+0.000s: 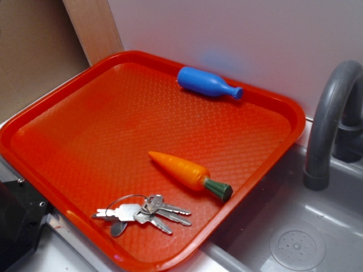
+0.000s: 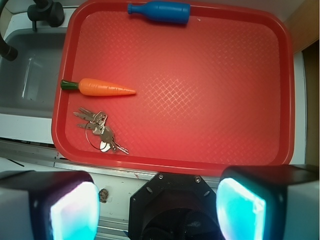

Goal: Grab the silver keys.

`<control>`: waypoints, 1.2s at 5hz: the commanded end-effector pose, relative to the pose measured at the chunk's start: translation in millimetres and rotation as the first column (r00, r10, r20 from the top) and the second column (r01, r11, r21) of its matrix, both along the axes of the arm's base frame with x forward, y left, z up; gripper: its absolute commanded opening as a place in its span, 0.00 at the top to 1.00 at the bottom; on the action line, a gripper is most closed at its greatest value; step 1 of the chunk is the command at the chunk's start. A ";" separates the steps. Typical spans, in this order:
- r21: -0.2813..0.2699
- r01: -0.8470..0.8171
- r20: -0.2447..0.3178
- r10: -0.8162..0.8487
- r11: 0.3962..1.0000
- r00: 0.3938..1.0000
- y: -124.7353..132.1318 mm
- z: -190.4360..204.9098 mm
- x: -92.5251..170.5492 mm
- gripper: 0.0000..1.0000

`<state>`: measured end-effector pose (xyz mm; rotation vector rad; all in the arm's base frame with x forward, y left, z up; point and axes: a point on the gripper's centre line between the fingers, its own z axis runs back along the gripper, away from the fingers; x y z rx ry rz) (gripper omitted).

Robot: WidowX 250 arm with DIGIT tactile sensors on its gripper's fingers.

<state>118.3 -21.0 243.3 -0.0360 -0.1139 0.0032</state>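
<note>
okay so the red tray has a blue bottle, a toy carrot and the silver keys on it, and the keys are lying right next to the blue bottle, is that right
Not quite. The silver keys lie beside the toy carrot, near the red tray's front edge; the blue bottle is at the opposite rim. The exterior view shows this. The rest is right.

The pincer [image 2: 157,205] is cut off by the wrist view's lower edge — fingertips in view. The silver keys [image 1: 142,212] overlap (count unclear). The faucet [image 1: 332,124] runs off the exterior view's right edge.
</note>
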 end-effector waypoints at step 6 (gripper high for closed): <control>-0.034 0.337 0.035 -0.336 0.941 0.941 -65.1 -97.2 23.5 0.00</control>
